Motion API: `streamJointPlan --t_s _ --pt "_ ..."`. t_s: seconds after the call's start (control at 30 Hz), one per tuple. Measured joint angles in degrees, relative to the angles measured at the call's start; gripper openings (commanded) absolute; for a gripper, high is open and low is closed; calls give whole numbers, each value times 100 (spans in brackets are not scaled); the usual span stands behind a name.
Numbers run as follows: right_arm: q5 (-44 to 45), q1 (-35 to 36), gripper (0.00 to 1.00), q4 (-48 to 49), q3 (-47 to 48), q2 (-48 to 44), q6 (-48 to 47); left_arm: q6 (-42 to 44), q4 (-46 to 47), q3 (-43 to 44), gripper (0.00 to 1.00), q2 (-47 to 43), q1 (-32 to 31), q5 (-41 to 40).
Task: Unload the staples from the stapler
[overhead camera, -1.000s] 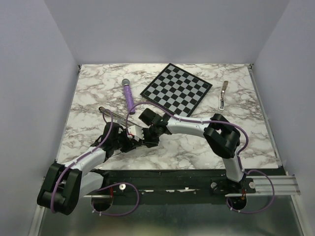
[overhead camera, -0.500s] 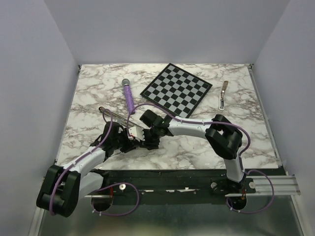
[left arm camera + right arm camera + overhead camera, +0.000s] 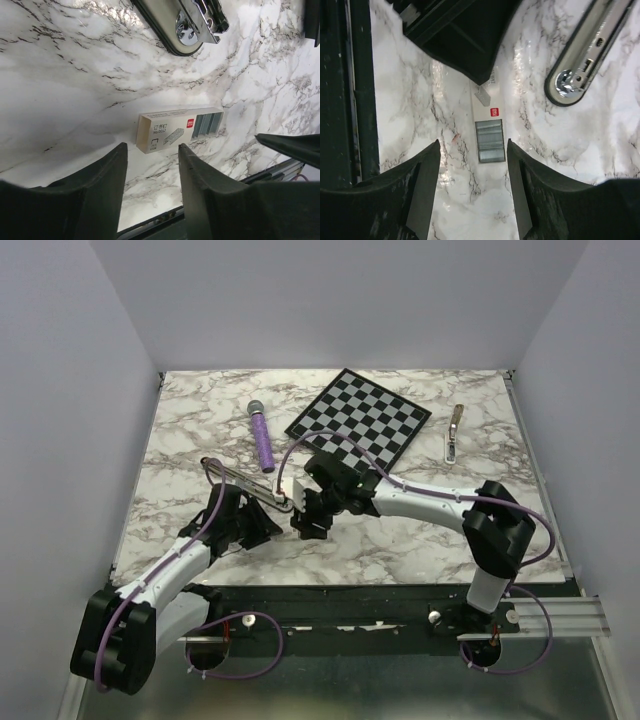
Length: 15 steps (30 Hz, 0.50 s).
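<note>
The stapler (image 3: pixel 243 481) lies slim and silver-black on the marble, left of centre, its rounded end (image 3: pixel 186 26) toward both grippers (image 3: pixel 584 64). A small white staple box (image 3: pixel 179 128) lies flat on the table with its grey staples slid partly out (image 3: pixel 489 131). My left gripper (image 3: pixel 152 149) stands open just short of the box with nothing between its fingers (image 3: pixel 268 529). From the opposite side my right gripper (image 3: pixel 473 145) faces the same box, open and empty (image 3: pixel 304 527).
A purple cylinder (image 3: pixel 262 438) lies behind the stapler. A checkered board (image 3: pixel 358 422) sits at the back centre and a silver-tan metal bar (image 3: pixel 455 432) at the back right. The table's black front rail (image 3: pixel 350 595) runs close in front of both wrists.
Both grippers have opened wider. The right wrist has shifted right and its elbow has swung out to the right. The left gripper has stayed almost in place.
</note>
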Motion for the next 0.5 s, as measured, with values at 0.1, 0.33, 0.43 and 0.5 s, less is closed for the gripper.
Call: streamJointPlan --t_s 0.1,0.33,0.43,0.5 --pt "55 -111 53 201 -11 -131 741 68 -26 31 45 4 0 -42" --pt "227 -564 46 603 -369 -142 3281 118 48 31 41 227 0 -57" --pt "376 -763 47 850 -931 -197 4153 142 94 31 39 367 0 -57" --pt "444 -813 47 852 -1152 -203 4579 164 118 31 37 424 0 -57"
